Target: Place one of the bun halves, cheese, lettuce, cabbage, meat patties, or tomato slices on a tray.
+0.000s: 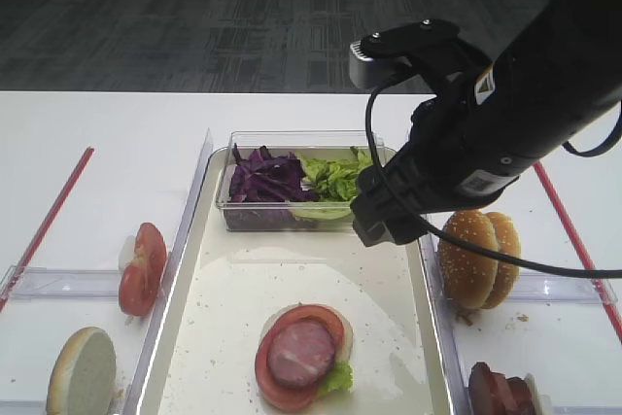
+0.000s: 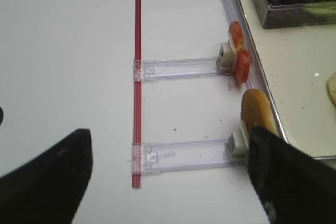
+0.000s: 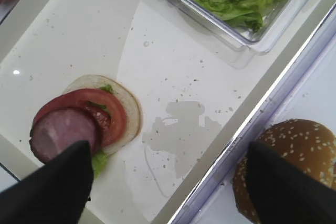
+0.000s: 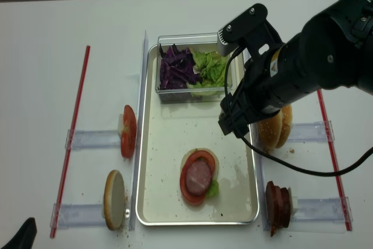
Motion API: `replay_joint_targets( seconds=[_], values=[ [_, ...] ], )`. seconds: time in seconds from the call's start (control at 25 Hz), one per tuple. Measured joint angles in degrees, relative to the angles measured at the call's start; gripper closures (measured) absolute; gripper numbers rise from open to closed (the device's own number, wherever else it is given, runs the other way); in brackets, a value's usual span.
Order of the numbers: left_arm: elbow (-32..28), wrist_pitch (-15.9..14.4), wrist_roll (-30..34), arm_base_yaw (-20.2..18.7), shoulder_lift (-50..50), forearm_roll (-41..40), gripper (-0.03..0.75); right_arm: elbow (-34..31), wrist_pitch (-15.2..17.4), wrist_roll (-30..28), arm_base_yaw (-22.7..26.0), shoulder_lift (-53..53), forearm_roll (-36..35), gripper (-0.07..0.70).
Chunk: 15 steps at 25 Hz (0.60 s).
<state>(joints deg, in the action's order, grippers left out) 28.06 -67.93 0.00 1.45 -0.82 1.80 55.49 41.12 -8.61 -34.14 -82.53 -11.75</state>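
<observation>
Where cabbage (image 1: 262,180) sits, clear box (image 1: 292,216)

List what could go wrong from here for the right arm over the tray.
1. The right gripper hangs open and empty above the tray's right rim, by the sesame buns; a slightly off descent could hit the rim instead.
2. The buns stand on edge in a holder, so a nudge may tip them over.
3. The stack of bun, tomato and patty is loose; adding a piece off-centre could slide the patty off.
</observation>
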Motion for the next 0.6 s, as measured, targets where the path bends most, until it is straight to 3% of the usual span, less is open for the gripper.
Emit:
replay_joint_targets(
  seconds=[0.2, 0.4, 0.52, 0.6],
  values=[
    [0.0, 0.0, 0.0, 0.0, 0.0, 0.0, 0.161, 0.0, -0.5, 1.8, 0.0, 0.0, 0.8, 0.022],
    [0.0, 0.0, 0.0, 0.0, 0.0, 0.0, 0.161, 0.0, -1.5, 9.8, 0.0, 0.0, 9.0, 0.022],
    [0.0, 0.0, 0.0, 0.0, 0.0, 0.0, 0.161, 0.0, -0.7, 15.7, 0.1, 0.0, 16.4, 0.022],
    [0.0, 0.0, 0.0, 0.0, 0.0, 0.0, 0.161, 0.0, 0.1, 18.1, 2.2, 0.0, 17.5, 0.022]
  ],
)
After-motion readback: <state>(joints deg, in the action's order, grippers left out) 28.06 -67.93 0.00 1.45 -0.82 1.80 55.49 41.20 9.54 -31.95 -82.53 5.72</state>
